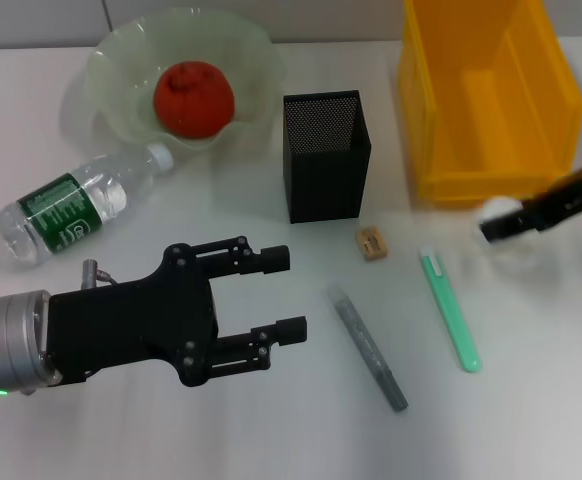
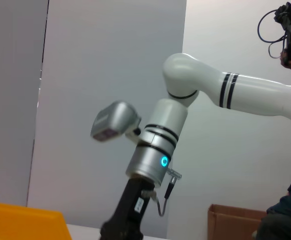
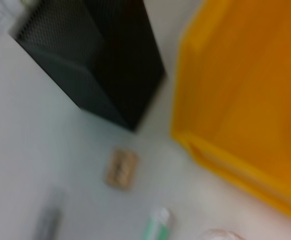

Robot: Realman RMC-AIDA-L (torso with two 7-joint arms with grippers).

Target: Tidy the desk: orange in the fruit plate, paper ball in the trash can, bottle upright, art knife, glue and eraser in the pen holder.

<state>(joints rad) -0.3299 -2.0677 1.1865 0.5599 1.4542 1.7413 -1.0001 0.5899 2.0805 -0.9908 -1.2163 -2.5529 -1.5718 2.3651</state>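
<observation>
Two grippers over white desk: left gripper fingers spread, empty; right gripper fingers pinch paper ball.

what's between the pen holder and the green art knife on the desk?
Head view: the eraser lies between the pen holder and the art knife, apart from both. Otherwise bare desk.

Head camera looks down on the desk; right wrist closely shares its pen holder.
</observation>
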